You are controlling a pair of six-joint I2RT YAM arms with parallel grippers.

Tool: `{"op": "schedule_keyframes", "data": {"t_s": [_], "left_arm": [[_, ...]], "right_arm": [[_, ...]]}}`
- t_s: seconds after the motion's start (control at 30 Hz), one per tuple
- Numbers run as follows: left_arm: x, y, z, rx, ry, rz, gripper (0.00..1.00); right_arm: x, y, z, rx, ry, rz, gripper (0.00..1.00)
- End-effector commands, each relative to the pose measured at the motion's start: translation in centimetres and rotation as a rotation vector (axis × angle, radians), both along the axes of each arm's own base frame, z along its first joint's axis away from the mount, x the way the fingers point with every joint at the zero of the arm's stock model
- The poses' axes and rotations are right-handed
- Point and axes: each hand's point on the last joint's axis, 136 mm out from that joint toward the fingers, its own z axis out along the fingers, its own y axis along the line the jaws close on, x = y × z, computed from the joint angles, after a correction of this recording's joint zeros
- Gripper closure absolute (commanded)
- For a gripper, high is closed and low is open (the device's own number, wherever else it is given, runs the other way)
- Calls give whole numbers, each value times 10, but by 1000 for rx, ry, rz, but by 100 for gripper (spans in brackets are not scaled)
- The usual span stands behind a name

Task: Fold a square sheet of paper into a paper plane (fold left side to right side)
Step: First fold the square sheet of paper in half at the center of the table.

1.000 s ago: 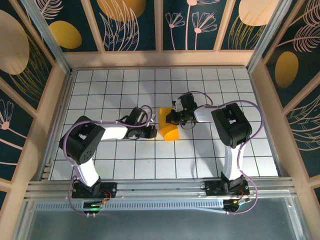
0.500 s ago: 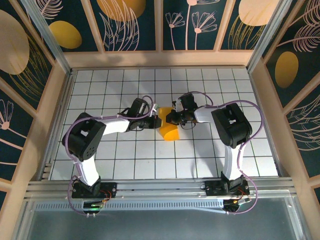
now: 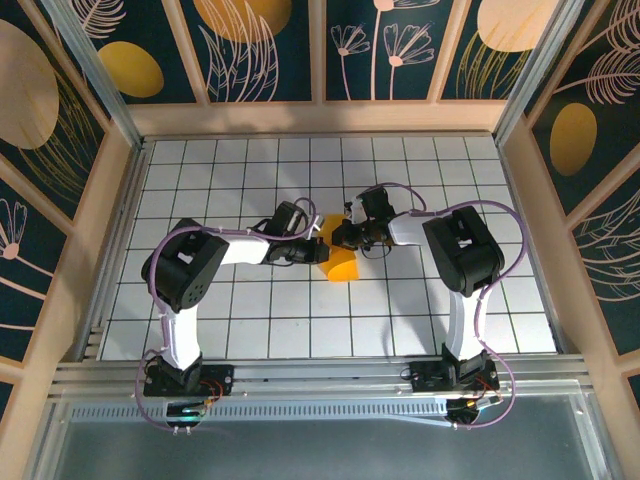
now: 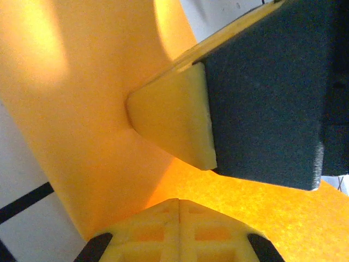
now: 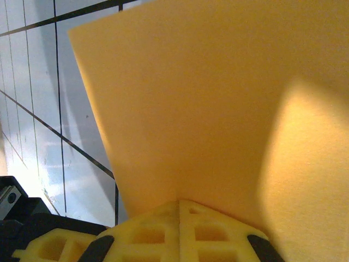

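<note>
near the middle of the frame in the top view, the square sheet of paper point(image 3: 340, 262) sits on the white gridded table point(image 3: 420, 180). it does not lie flat. it is curled up, with a rounded lobe showing toward the lower side and a smaller patch of the same orange-yellow showing above the fingers.

the right gripper point(image 3: 338, 238) meets the sheet from the right. in my right wrist view its yellow fingertips point(image 5: 163, 218) are pressed together at the bottom centre of the frame, and the paper rises straight out of them as one broad plane, so i read it as clamped on the sheet. grid lines of the table show in the left part of that frame.

the left gripper point(image 3: 318, 250) comes in from the left and its tip is at the paper's left edge, just beside the right gripper. in my left wrist view its fingers are closed tight, with the seam between them at the bottom centre. the tips are right against the orange surface, but i cannot tell whether any paper is caught between them. in that same frame a dark padded finger point(image 4: 262, 98) of the right gripper, with a yellow wedge at its end, bites the sheet in the upper right.

both arms reach inward from their bases at the bottom of the top view.
</note>
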Motion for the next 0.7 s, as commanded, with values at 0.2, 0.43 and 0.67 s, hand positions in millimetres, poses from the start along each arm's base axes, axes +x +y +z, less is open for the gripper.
{"op": "schedule_keyframes", "data": {"t_s": [0.2,0.43,0.67], "left_arm": [[-40,9,-24,49,72,-73,100],[-67,22,-33,84,107,-103,100],[-88,27,-35,91,126,-135,100]], "right_arm": [[-19,-31,-46,-164,98,-54,100],[-21,-32,-48,-169,102,-56,100],[-21,-32,-49,-168,105,-57,100]]}}
